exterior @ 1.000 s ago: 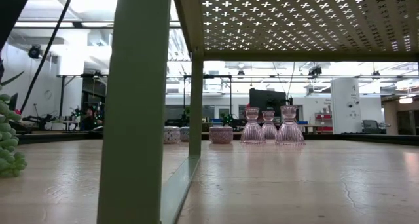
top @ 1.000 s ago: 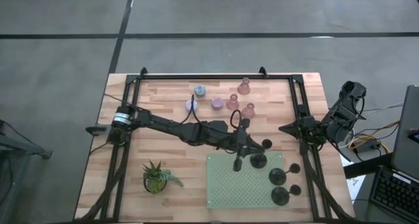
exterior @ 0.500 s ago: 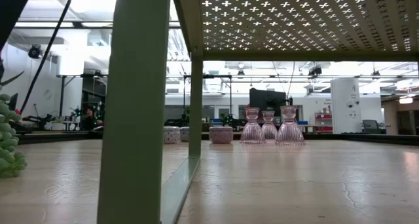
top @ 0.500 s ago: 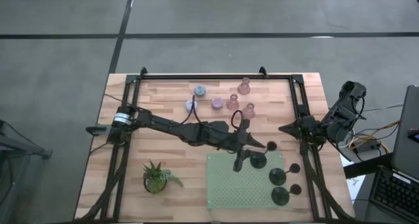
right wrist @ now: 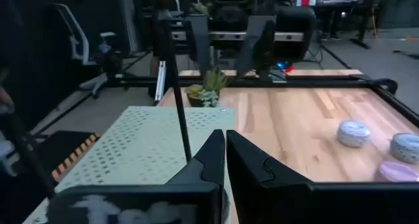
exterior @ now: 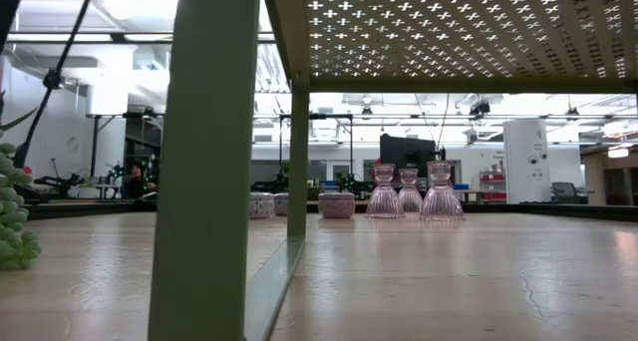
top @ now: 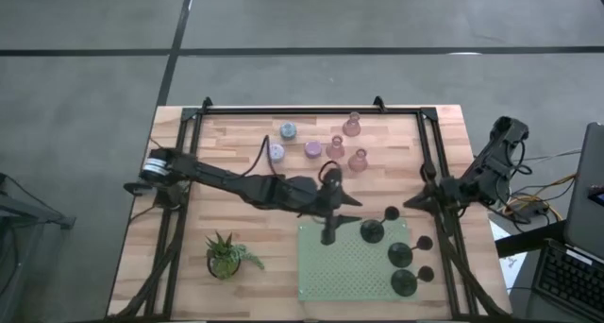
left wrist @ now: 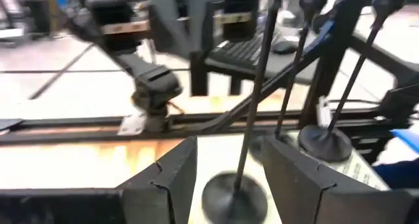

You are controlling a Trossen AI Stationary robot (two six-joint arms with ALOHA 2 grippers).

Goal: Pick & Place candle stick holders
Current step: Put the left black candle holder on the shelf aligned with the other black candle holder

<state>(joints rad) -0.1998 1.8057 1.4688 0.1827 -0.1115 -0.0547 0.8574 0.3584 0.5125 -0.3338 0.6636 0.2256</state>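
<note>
My left gripper stands open above the left part of the green perforated stand. Just ahead of its fingertips a black candle stick holder stands by its round base on the stand, thin stem upright, untouched. Several more black holders stand on the stand's right part. On the far half of the table, three pink holders and three small round jars rest on their bases. My right gripper waits shut at the right edge.
A small green potted plant stands near the front left. The stand's green legs rise from the table, with bare wood beneath its top. A black frame runs along the table's far edge and sides.
My left gripper has opened, let go of the black holder and drawn back toward the table's left edge. The holder stays upright on the green stand where it was set. My right gripper has tipped a little at the right edge, still shut.
</note>
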